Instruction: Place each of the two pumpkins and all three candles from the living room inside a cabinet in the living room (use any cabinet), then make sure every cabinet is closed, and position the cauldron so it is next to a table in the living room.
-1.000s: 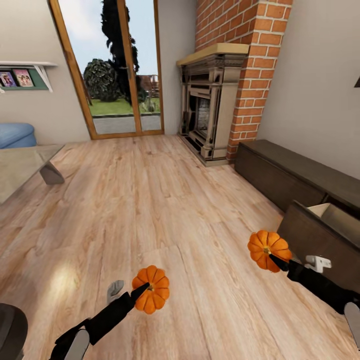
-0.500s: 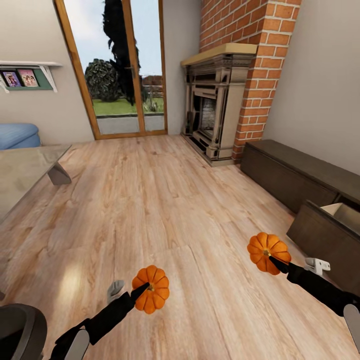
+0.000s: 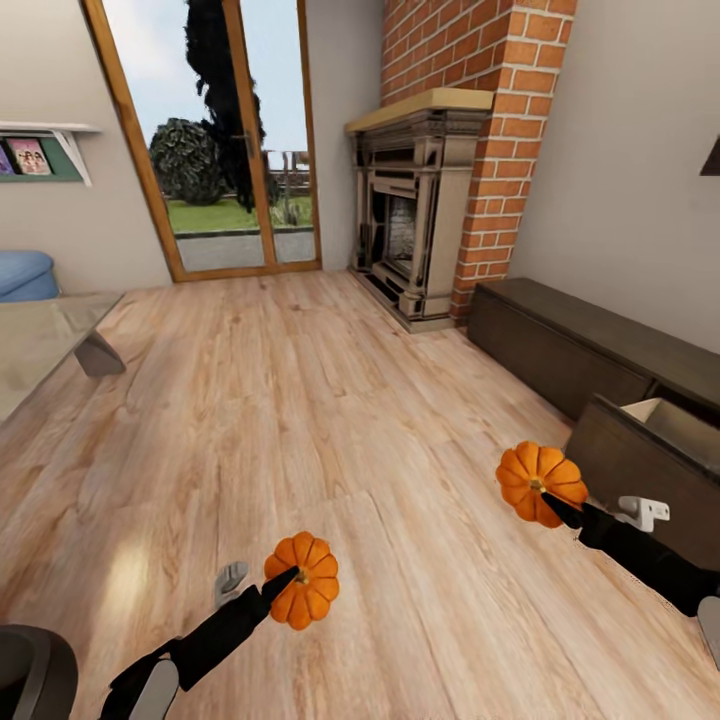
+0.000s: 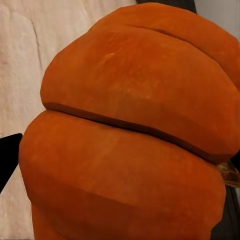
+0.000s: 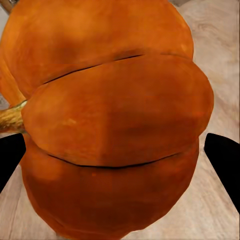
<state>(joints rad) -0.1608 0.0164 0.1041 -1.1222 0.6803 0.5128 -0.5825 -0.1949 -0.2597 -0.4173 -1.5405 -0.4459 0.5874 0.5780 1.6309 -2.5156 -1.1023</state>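
Note:
In the head view, my left gripper (image 3: 288, 582) is shut on one orange pumpkin (image 3: 304, 579), held low over the wood floor. My right gripper (image 3: 550, 500) is shut on the second pumpkin (image 3: 540, 482), held just left of the cabinet's pulled-out drawer. The cabinet (image 3: 575, 345) is a long, low, dark-brown unit along the right wall. Its near drawer (image 3: 640, 450) stands open, with pale wood showing inside. In the left wrist view the pumpkin (image 4: 130, 130) sits close against the camera. The right wrist view has the other pumpkin (image 5: 110, 120) between two black fingertips (image 5: 225, 160). No candles are in view, but the dark cauldron shows at the lower left edge of the head view.
A fireplace (image 3: 410, 200) under a brick chimney stands at the back right, beside a tall glass door (image 3: 210, 140). A glass-topped table (image 3: 40, 340) and a blue sofa (image 3: 20, 272) are at the left. Open wood floor (image 3: 300, 400) stretches between them.
The right gripper has lifted its pumpkin a little higher beside the open drawer. The camera has swung slightly, shifting the whole room. The left gripper and its pumpkin hold still.

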